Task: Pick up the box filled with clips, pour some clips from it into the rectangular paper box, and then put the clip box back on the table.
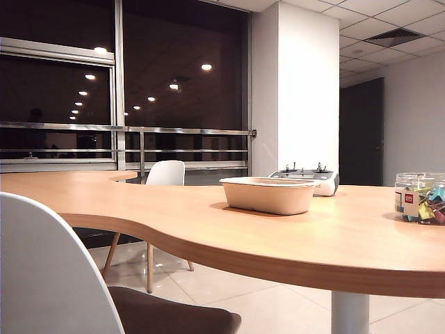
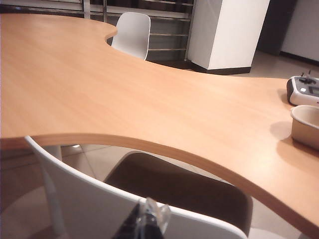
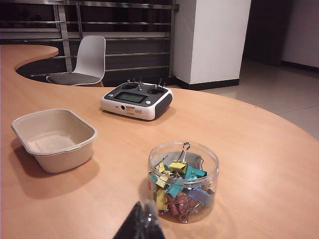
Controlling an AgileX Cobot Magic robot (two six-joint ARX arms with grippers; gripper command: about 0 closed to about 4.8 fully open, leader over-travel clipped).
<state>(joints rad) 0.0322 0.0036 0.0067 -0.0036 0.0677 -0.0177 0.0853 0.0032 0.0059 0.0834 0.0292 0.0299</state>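
My exterior camera sits low, near the level of the table (image 1: 208,216), looking across it toward the paper tray (image 1: 270,195) and dark windows. My left wrist camera looks down over the table's curved edge, with the closed left gripper (image 2: 147,224) near the lens and the tray far off. My right wrist camera, behind the closed right gripper (image 3: 143,221), faces the clip tub (image 3: 183,181) up close. All three views share the tray.

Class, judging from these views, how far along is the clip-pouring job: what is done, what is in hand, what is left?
Done: nothing; the tray is empty. In hand: nothing; the tub stands open on the table, full of clips, while the left claw and right claw are shut and off it. Left: pick up, pour, set back.
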